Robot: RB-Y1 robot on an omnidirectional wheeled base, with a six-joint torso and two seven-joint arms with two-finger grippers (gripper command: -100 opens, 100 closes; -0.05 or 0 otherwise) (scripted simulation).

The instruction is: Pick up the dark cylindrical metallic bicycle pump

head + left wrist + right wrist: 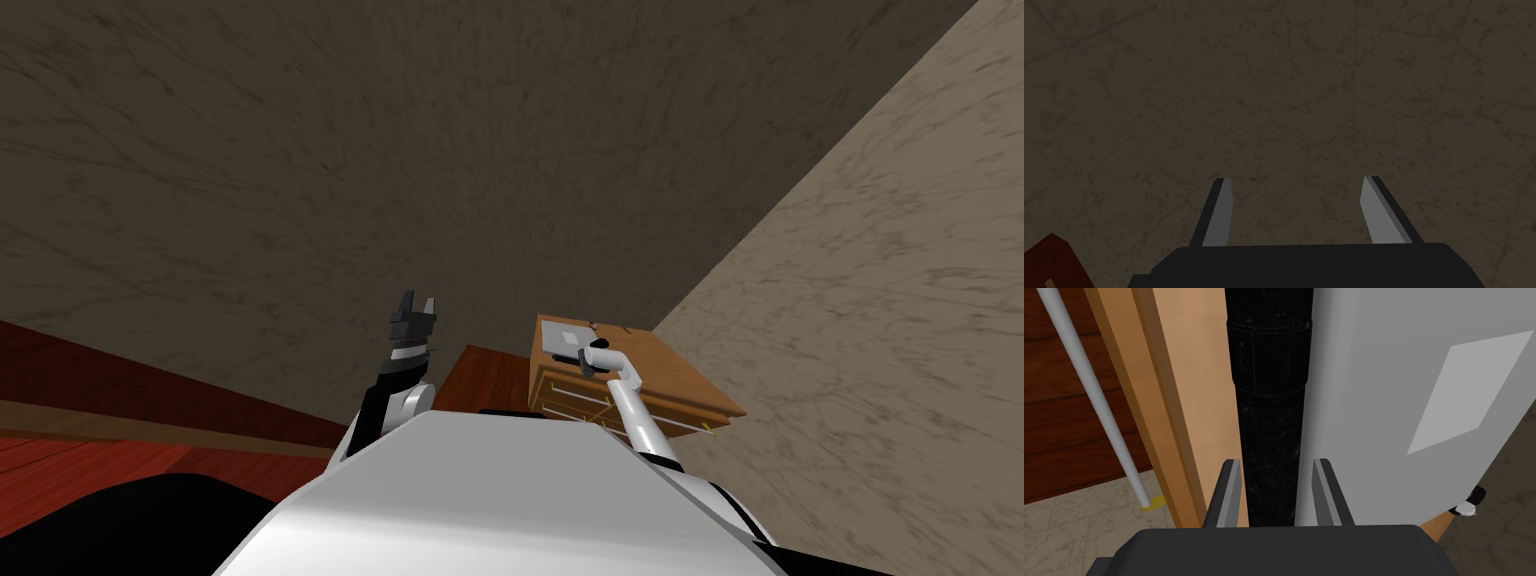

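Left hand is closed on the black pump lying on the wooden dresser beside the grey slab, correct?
Not quite: it is the right hand that is closed on the black pump, as the right wrist view shows. The pump does lie on the wooden dresser beside the grey slab. The left hand is open, holding nothing.

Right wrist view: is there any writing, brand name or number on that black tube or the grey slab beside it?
None: no text can be read.
The black cylindrical pump bears only a fine grainy texture.
The flat grey slab beside it carries a blank lighter grey patch, no letters.
The small black and white object by the slab's edge is too small to tell.
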